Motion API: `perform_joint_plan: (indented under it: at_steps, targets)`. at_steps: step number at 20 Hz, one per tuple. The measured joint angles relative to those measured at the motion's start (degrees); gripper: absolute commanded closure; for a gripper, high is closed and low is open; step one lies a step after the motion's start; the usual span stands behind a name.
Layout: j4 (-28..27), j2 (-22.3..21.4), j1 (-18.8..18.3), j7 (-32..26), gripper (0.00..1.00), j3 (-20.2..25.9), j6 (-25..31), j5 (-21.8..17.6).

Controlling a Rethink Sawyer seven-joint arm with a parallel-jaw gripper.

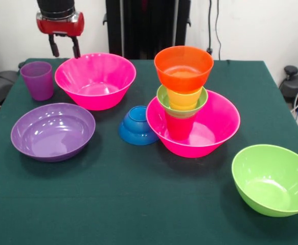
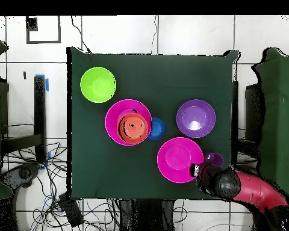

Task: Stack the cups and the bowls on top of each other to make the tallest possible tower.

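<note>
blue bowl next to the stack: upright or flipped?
Flipped, not upright. In the front view the small blue bowl lies upside down beside the pink bowl holding the stack, its opening facing the table; its inside can't be seen.

Bright, even light from above in both views. Front view: soft short shadows under bowls on green tablecloth [image 1: 138, 204]; white glare spots inside purple bowl [image 1: 52, 131] and far pink bowl [image 1: 95, 79]; orange bowl [image 1: 183, 68] glows translucent. Focus OK throughout. Overhead view: flat light, faint shadows, floor near-white.
</note>
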Motion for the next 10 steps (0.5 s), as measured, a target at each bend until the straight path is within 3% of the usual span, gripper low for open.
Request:
perform_joint_plan:
  at_steps: [10]
  targets:
    - [-1.4, -0.7, -3.2, 0.0, 0.00, 3.4, 1.6, -0.9]
